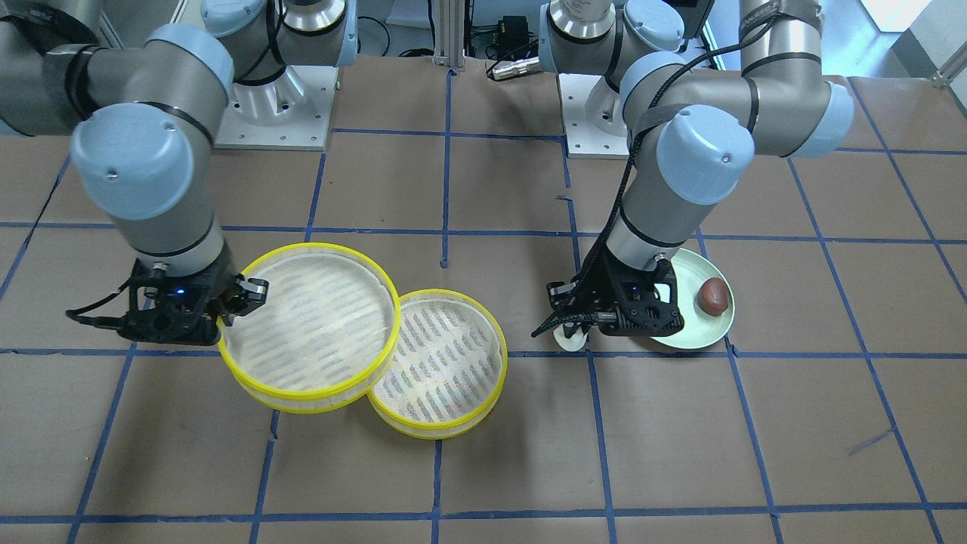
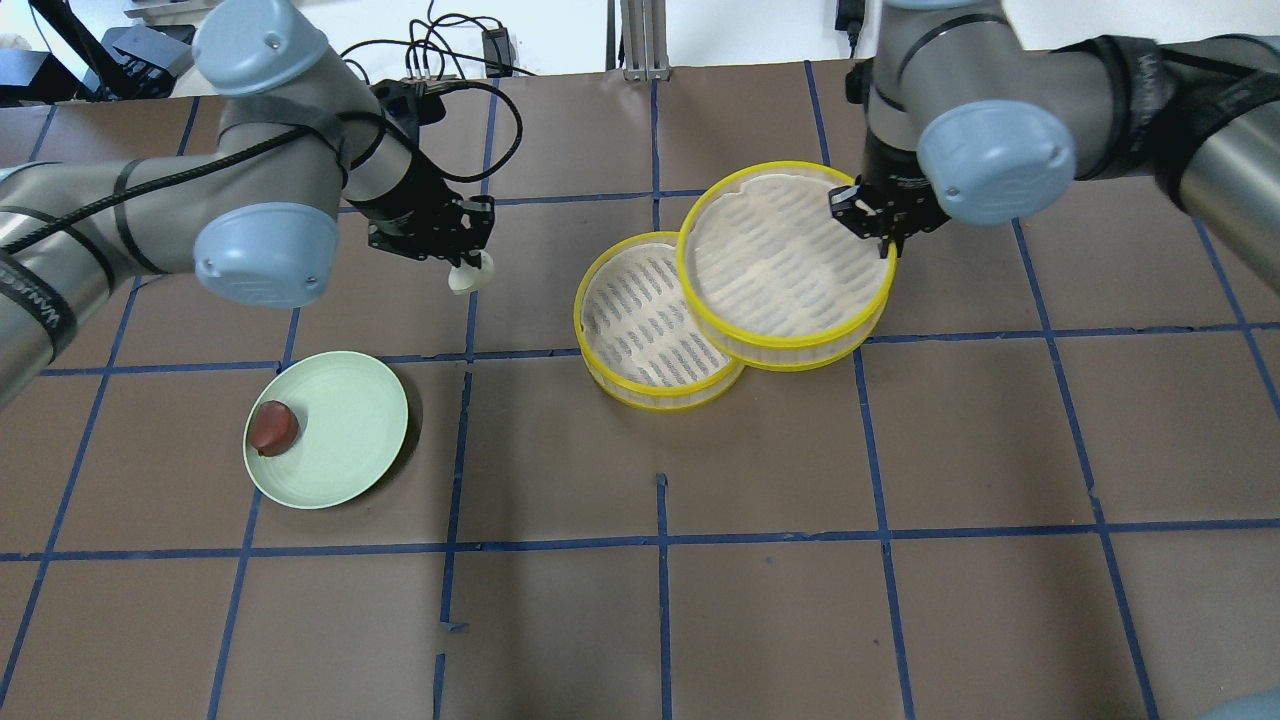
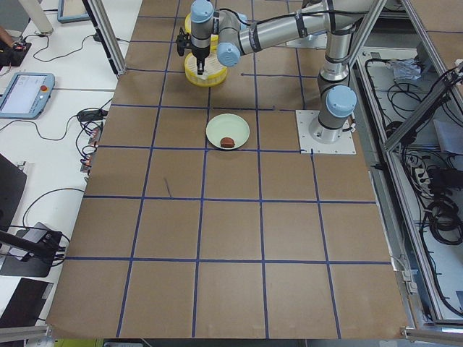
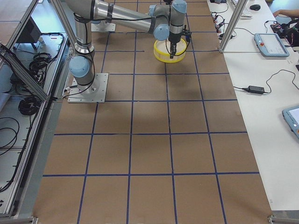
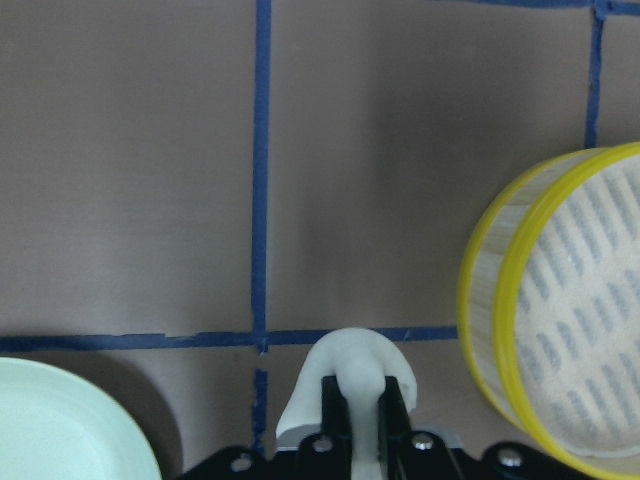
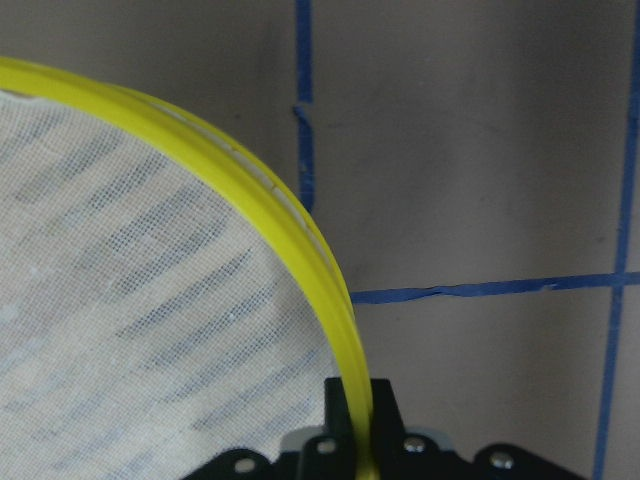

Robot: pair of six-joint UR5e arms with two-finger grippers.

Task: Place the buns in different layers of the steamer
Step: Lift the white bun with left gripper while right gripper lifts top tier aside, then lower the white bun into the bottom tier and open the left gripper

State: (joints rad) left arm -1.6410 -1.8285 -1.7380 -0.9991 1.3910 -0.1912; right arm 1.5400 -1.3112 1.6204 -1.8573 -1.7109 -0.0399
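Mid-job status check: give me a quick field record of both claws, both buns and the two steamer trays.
left claw: shut on white bun, off the plate, between plate and lower tray
right claw: shut on the rim of upper tray
upper tray: empty, shifted sideways, overlapping one edge of lower tray
lower tray: empty, mostly uncovered
brown bun: on plate, near its edge
plate: holds only the brown bun

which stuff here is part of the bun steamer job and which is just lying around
Job: white bun in left gripper; brown bun on green plate; upper steamer tray, rim held by right gripper; lower steamer tray.
Lying about: teach pendant, cables, power adapter.
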